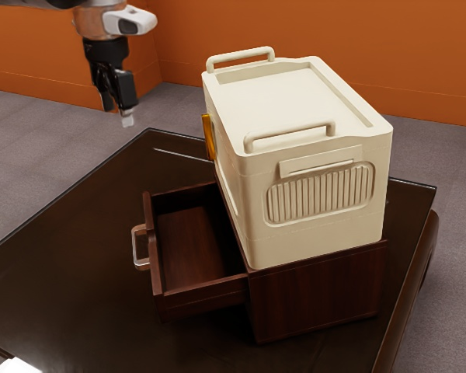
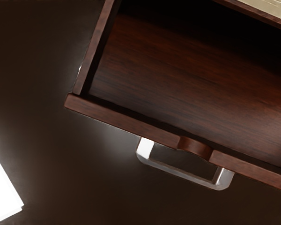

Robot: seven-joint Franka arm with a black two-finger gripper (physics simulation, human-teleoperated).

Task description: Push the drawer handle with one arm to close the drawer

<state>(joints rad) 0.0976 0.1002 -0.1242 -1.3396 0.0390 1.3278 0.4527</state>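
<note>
In the exterior view, the black gripper (image 1: 117, 113) hangs in the air at the upper left, open, away from the drawer and higher than it. The dark reddish-brown drawer (image 1: 194, 252) is pulled out of its cabinet (image 1: 318, 295), its inside bare. A silver handle (image 1: 142, 249) sits on its front panel, facing the exterior view's left. In the wrist view, the drawer (image 2: 192, 89) lies below my hand, and the handle (image 2: 182, 175) sticks out from the front panel beside a small notch. Nothing touches the handle.
A large cream box (image 1: 311, 171) with two top handles stands on the cabinet. An orange-yellow piece (image 1: 209, 137) shows at its side. The dark glossy table (image 1: 70, 233) extends around the cabinet, with a white object (image 1: 15, 367) at the near edge.
</note>
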